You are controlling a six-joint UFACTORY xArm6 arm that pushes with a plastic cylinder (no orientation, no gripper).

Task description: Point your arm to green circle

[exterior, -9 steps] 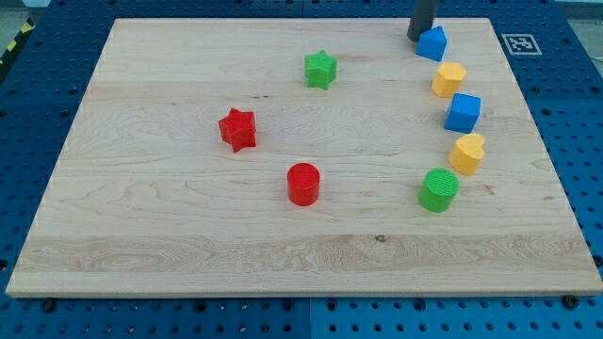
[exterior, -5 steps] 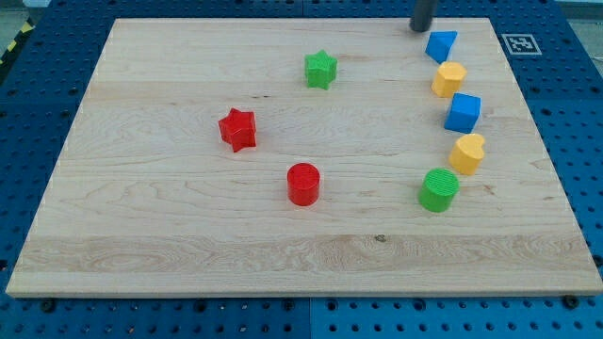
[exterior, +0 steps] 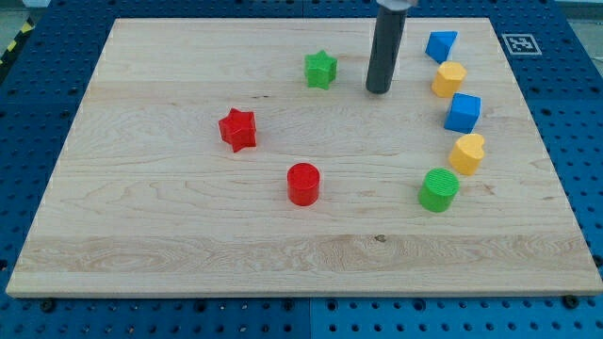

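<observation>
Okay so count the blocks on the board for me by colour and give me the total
Red: 2, the red star and the red cylinder.
Green: 2, the green star and the green cylinder.
Blue: 2, the blue wedge-like block and the blue cube.
Yellow: 2, the upper yellow block and the lower yellow block.
Total: 8 blocks.

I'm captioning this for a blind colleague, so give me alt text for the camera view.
A dark rod's tip rests on a wooden board, between a green star block and a yellow block, well above the green circle block. Red and blue blocks lie scattered around.
</observation>
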